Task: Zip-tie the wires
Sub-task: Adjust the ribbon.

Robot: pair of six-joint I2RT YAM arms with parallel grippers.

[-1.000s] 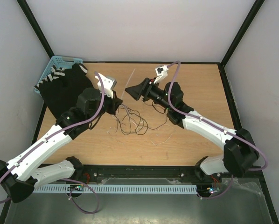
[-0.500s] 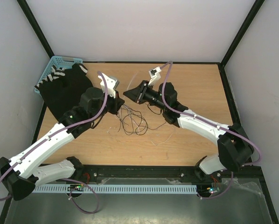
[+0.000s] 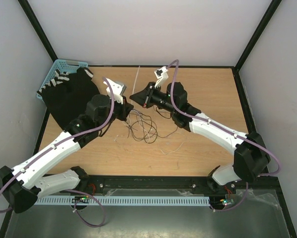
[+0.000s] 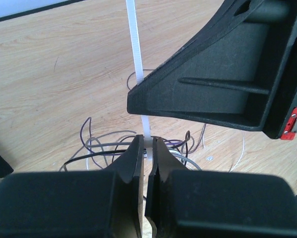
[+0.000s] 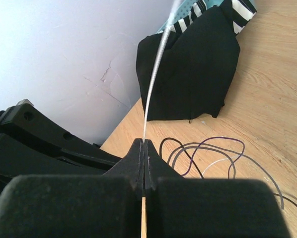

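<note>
Thin white plastic zip tie (image 4: 134, 44): light, springy, slick. Your left gripper (image 4: 148, 148) and right gripper (image 5: 143, 148) both pinch it, close together. Cord-thick black, grey and purple wires (image 3: 143, 128) sprawl limp; take the bunch, not single strands.

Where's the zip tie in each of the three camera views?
Top external: zip tie, a thin upright line above centre, beyond the wires.
Left wrist: zip tie rises from the left end effector to the top edge.
Right wrist: zip tie rises from the right end effector.
Shared landmark: the wires.
</note>
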